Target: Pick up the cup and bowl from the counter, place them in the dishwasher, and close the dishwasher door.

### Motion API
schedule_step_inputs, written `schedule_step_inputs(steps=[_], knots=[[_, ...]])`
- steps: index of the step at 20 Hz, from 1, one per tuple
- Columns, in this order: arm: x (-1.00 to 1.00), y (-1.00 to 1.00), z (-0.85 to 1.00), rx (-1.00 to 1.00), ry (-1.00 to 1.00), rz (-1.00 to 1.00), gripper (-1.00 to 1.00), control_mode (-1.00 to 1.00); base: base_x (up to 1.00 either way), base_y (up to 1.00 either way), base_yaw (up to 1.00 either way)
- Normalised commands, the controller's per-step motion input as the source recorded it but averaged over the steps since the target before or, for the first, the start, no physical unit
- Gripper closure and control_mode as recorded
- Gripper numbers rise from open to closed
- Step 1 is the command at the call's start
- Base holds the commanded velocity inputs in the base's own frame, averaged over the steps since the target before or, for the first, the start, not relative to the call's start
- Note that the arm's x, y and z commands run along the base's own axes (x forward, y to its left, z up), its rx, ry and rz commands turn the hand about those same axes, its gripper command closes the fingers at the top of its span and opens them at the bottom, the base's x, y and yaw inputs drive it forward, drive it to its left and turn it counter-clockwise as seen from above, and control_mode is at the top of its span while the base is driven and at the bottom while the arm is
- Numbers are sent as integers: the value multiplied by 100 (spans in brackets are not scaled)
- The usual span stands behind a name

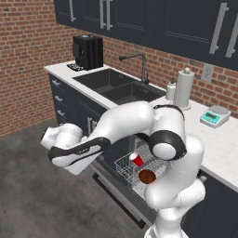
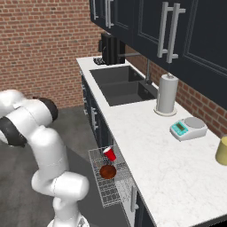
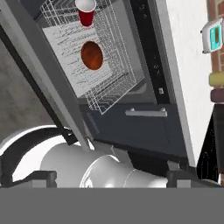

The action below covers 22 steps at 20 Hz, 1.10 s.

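The red cup lies tilted in the white wire rack of the open dishwasher. The dark reddish-brown bowl rests in the same rack, right beside the cup. The dishwasher door hangs down, open. My gripper is out to the left of the rack and high, above the level of the counter. It is open and holds nothing, its dark fingertips far apart. The white counter runs above the dishwasher.
A dark sink with a faucet, a black coffee machine, a paper towel roll and a teal scale stand on the counter. A yellow tumbler sits at the far right. Grey floor lies left of the cabinets.
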Motion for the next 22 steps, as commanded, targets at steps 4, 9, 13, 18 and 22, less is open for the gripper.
schedule_step_inputs(steps=[4, 9, 13, 18, 22], knots=[[-8, 8, -99, -48, -14, -5, -100, -100, 0, 0, 0], [0, 3, -100, -40, -23, 0, -100, -100, 0, 0, 0], [0, 4, -100, -28, -25, 0, -100, -100, 0, 0, 0], [4, 8, -93, -24, -19, 0, -100, -100, 0, 0, 0], [30, 2, -85, -25, -9, 0, -100, -100, 0, 0, 0]])
